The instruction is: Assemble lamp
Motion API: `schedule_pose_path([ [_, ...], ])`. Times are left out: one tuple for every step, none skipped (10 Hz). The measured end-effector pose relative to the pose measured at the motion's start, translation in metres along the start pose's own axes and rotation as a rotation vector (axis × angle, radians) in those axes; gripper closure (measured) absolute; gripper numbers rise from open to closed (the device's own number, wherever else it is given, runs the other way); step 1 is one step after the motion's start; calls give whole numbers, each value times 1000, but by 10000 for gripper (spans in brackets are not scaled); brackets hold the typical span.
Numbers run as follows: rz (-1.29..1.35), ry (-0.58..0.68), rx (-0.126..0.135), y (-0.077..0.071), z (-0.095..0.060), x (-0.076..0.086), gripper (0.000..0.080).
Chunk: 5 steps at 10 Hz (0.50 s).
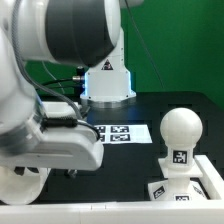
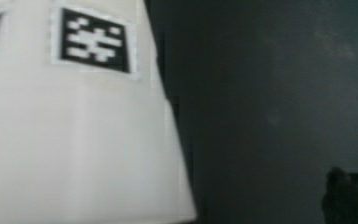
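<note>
White shade fills wrist cam, well apart from cap bulb on base by desk edge; fingers clenched or not, can't tell.

The shade stands close against the claw, at the exterior view's left edge, though whether the two touch cannot be told. The marker board lies flat on the table just beyond the claw toward the exterior view's right, and the arm's pedestal rises behind that board at the table's far side. Farther off on that same side, well apart from the claw, the bulb stands upright on the base, nearer the front edge than the board.
</note>
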<state>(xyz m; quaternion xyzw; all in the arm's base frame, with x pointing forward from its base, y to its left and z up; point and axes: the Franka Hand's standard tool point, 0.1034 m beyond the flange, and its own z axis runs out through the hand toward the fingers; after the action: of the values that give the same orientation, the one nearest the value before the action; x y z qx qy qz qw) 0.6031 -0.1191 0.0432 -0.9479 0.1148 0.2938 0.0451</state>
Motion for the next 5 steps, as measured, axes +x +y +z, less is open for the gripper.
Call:
schedule_pose_path([
  [7,-7,-3,-3,5,-1,101],
  [8,-6,-3,-2,4,-1,101],
  [9,-6,-2,-1,4,-1,101],
  [10,-6,-2,-1,4,-1,101],
  [10,-6,-1,0,4,-1,101],
])
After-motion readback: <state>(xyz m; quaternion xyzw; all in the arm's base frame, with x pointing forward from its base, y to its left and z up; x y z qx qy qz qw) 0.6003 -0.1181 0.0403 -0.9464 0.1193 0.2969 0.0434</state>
